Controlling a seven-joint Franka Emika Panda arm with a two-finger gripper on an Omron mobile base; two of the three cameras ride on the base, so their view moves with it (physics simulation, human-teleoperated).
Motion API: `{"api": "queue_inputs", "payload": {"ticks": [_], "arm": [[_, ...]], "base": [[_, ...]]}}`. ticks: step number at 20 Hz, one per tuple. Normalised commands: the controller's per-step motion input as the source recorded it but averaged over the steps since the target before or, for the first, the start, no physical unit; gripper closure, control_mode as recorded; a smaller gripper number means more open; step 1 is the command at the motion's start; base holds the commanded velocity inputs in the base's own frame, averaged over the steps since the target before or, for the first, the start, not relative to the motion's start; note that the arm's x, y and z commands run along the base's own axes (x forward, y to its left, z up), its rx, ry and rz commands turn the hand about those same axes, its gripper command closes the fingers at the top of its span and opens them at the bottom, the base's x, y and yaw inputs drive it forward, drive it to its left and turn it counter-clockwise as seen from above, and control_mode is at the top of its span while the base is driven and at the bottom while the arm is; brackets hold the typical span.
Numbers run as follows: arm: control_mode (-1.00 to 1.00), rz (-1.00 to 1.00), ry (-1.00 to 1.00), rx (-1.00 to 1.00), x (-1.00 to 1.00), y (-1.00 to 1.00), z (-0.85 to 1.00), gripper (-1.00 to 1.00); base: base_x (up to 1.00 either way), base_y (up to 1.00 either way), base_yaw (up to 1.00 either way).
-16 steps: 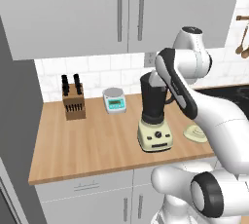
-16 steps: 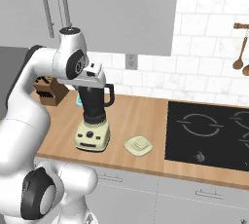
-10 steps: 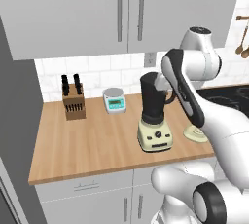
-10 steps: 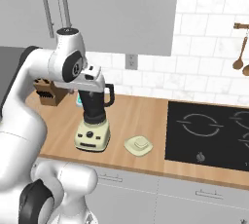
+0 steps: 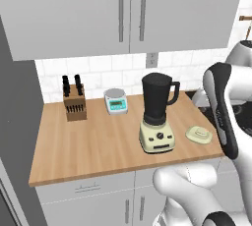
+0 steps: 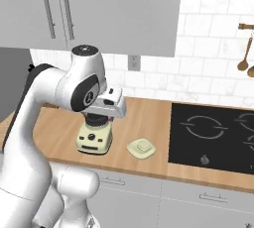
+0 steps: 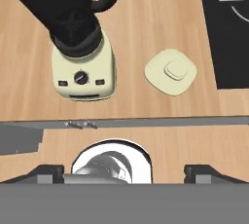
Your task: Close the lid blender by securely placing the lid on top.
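The gripper (image 7: 124,173) hangs high over the front of the counter, looking straight down, its two dark fingertips (image 7: 48,172) spread wide at the bottom corners of the hand view with nothing between them — open and empty. In the right base view the hand (image 6: 110,104) sits in front of the blender's jar, hiding most of it.

Straight below, in the hand view, the blender (image 7: 80,47) stands up and to the left: cream base with a dark knob and two buttons facing the counter edge, black jar above it, the jar's mouth uncovered and its handle curving off to the right. Just to the right of the base lies the lid (image 7: 170,71) — flat on the wooden counter (image 7: 146,18), knob up, near the blender but not touching it. The left base view agrees: blender (image 5: 157,114) upright mid-counter, lid (image 5: 199,133) beside it toward the arm's side. From the right base view the lid (image 6: 141,147) rests between the blender base (image 6: 94,138) and the black cooktop (image 6: 213,135).

Further back against the tiled wall, a grey kitchen scale (image 5: 116,100) and a wooden knife block (image 5: 74,99) stand well apart from the action.
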Motion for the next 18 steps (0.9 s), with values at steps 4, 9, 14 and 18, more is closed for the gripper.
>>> {"api": "queue_inputs", "payload": {"ticks": [4, 9, 14, 18], "arm": [[-1.00, 0.10, 0.00, 0.01, -0.01, -1.00, -0.12, -1.00], [-1.00, 0.28, -0.03, 0.00, 0.38, -0.92, -0.04, -1.00], [-1.00, 0.20, -0.02, 0.00, 0.64, -0.42, -0.14, -1.00], [-1.00, 0.15, -0.03, 0.00, 0.31, -0.08, -0.20, -1.00]], "base": [[0.00, 0.00, 0.00], [0.00, 0.00, 0.00], [0.00, 0.00, 0.00], [0.00, 0.00, 0.00]]}}
